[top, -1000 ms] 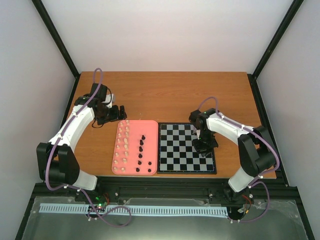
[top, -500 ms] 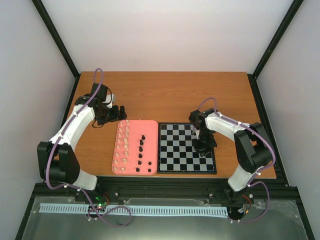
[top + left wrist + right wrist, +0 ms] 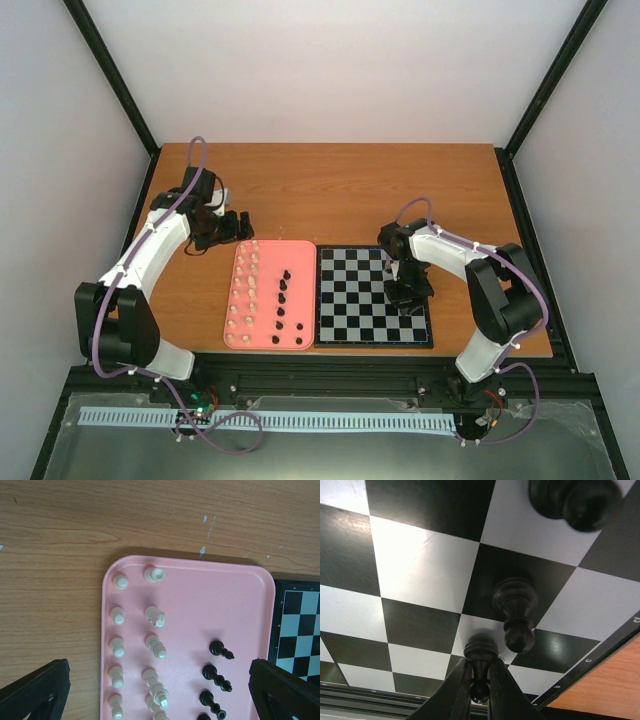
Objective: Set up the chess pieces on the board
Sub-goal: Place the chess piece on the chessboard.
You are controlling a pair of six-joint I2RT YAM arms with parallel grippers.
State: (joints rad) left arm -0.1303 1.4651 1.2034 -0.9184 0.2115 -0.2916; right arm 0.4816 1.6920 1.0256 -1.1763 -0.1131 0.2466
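The chessboard (image 3: 350,300) lies right of a pink tray (image 3: 300,265). My right gripper (image 3: 408,288) is low over the board's right side, shut on a black pawn (image 3: 481,666) whose base rests on a white square. Two more black pieces stand beside it, one (image 3: 515,611) on a black square and one (image 3: 575,499) farther off. My left gripper (image 3: 236,226) hovers open and empty at the tray's far left corner; its fingers (image 3: 37,690) frame the tray in the left wrist view. Cream-white pieces (image 3: 155,646) and black pieces (image 3: 216,675) stand in rows on the tray.
The wooden table (image 3: 330,190) stretches behind the tray and board. The board's dark border and table edge (image 3: 620,680) lie close to the held pawn. Black frame rails run along the near edge (image 3: 330,365).
My right gripper has lowered with the pawn. The left arm has not moved.
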